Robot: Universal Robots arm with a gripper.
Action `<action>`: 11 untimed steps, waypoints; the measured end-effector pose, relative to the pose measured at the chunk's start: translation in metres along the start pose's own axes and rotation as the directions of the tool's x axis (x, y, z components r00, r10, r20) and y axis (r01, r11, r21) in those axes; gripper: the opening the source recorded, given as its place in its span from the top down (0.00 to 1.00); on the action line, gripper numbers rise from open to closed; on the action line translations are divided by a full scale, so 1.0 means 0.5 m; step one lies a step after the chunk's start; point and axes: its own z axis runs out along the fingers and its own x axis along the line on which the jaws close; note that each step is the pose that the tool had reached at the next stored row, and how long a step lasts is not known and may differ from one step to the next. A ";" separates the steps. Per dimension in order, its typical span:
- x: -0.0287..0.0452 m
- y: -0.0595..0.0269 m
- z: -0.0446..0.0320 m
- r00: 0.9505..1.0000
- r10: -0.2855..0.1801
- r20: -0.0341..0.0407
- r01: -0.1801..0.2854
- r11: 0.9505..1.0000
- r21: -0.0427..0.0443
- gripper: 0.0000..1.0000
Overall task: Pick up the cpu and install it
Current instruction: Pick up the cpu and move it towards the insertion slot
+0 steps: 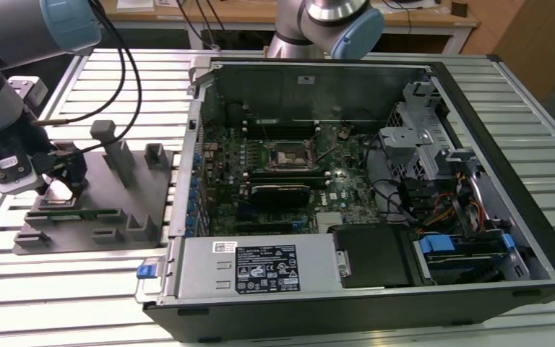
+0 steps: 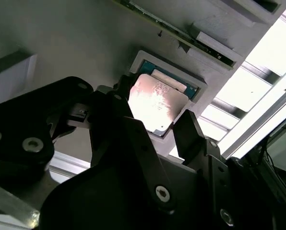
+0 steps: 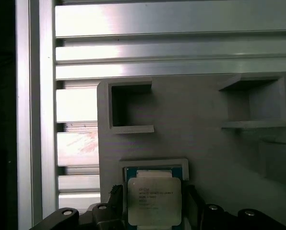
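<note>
The cpu [image 2: 157, 98], a flat square chip with a pale silver top, sits between my gripper's [image 2: 155, 106] black fingers [image 2: 188, 132], in its shallow grey pocket [image 2: 193, 81]. Its edge lies within the pocket's rim, and the fingers stand open at two opposite sides. In the first wrist view the cpu [image 3: 153, 203] covers the near part of the pocket [image 3: 155, 165]. In the exterior view my gripper [image 1: 61, 189] hangs low over the grey fixture plate [image 1: 113, 224] at the exterior view's left. The black motherboard socket [image 1: 287, 155] lies inside the open computer case.
The open computer case [image 1: 509, 181] stands at the exterior view's right of the fixture. Grey upright blocks [image 1: 113, 148] rise from the fixture plate, and a green memory stick [image 1: 84, 213] lies in it. A slatted metal table [image 1: 95, 303] carries everything. A second arm's base [image 1: 331, 22] stands behind the case.
</note>
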 end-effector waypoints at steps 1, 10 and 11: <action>0.000 0.000 0.000 1.000 0.000 0.000 0.000 1.000 0.000 0.38; 0.000 0.000 0.000 1.000 0.000 0.000 0.000 1.000 0.000 0.46; 0.000 0.000 0.000 1.000 0.000 0.000 0.000 1.000 0.000 0.46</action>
